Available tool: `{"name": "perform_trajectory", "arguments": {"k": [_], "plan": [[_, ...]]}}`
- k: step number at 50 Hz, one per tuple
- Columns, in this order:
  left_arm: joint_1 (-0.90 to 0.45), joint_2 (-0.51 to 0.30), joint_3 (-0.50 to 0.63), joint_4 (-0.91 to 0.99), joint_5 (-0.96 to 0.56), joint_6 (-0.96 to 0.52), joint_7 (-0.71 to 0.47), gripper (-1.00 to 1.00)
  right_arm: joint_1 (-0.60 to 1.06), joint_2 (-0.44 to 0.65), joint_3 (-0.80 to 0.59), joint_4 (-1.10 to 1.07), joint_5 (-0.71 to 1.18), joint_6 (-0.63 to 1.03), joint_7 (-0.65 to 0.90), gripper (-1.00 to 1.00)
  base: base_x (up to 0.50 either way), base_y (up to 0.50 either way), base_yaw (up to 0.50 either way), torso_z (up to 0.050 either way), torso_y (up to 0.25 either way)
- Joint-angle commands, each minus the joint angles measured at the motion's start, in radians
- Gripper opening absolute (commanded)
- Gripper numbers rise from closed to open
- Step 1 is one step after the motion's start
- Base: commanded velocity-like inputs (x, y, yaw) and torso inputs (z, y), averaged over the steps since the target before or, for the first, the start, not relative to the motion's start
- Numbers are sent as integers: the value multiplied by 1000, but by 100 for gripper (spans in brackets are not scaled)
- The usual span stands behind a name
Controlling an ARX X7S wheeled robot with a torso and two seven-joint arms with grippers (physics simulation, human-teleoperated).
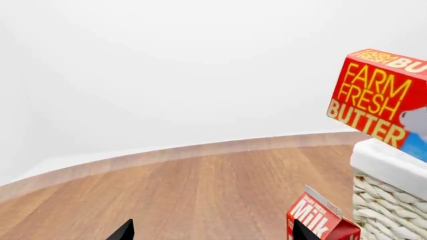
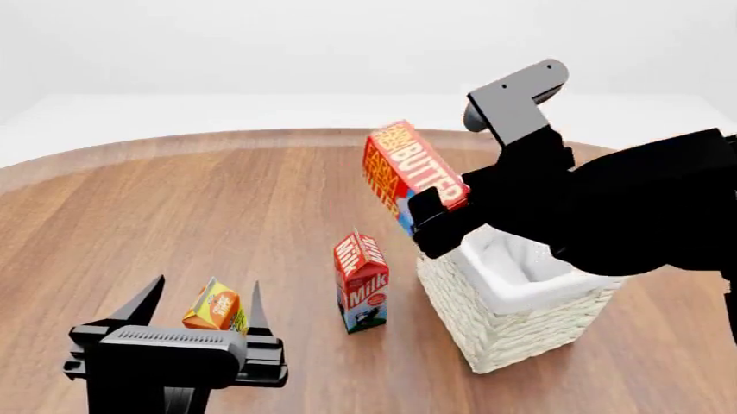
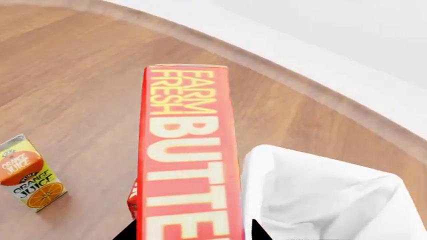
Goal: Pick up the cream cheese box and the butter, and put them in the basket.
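The right gripper [image 2: 429, 226] is clamping the butter [image 2: 412, 172] in the head view, holding the box tilted in the air above the far-left rim of the basket [image 2: 524, 332]. The box is not touching the cloth liner; its lower end is hanging just over the rim. The left gripper [image 2: 198, 310] is sitting low at the view's left with its fingers spread wide and nothing between them; the orange juice carton [image 2: 216, 308] is showing in the gap beyond, on the table [image 2: 173, 216]. The milk carton [image 2: 362, 280] is standing upright just left of the basket, apart from it. Open wood is lying all round, and the table's curved far edge is running behind the butter. The cream cheese box is not showing here.

In the left wrist view, the two dark fingertips [image 1: 123, 231] are standing far apart at the frame's lower edge, holding nothing. The butter [image 1: 375, 95] is floating above the basket's [image 1: 387, 200] white rim, and the milk carton [image 1: 319, 217] is standing just beside the wicker wall. Bare table [image 1: 187, 190] is stretching away to its rounded edge.

In the right wrist view, the fingertips [image 3: 127, 231] are pressing both sides of the butter [image 3: 187, 160], whose long face is filling the middle. The basket's [image 3: 320, 195] white liner is lying just beside and below it. The orange juice carton [image 3: 30, 172] is standing well apart on open wood [image 3: 80, 90].
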Motion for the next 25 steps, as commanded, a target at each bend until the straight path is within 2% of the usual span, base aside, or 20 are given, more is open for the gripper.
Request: {"name": "perform_trajectory", "arguments": {"k": [1, 25], "plan": [[1, -2, 1, -2, -1, 4, -3, 100, 74, 16, 30, 85, -63, 0, -24, -100, 0, 0, 0, 0, 0], [-15, -2, 15, -5, -4, -1, -5, 100, 105, 77, 7, 217, -178, -40, -128, -100, 0, 0, 0, 0, 1]]}}
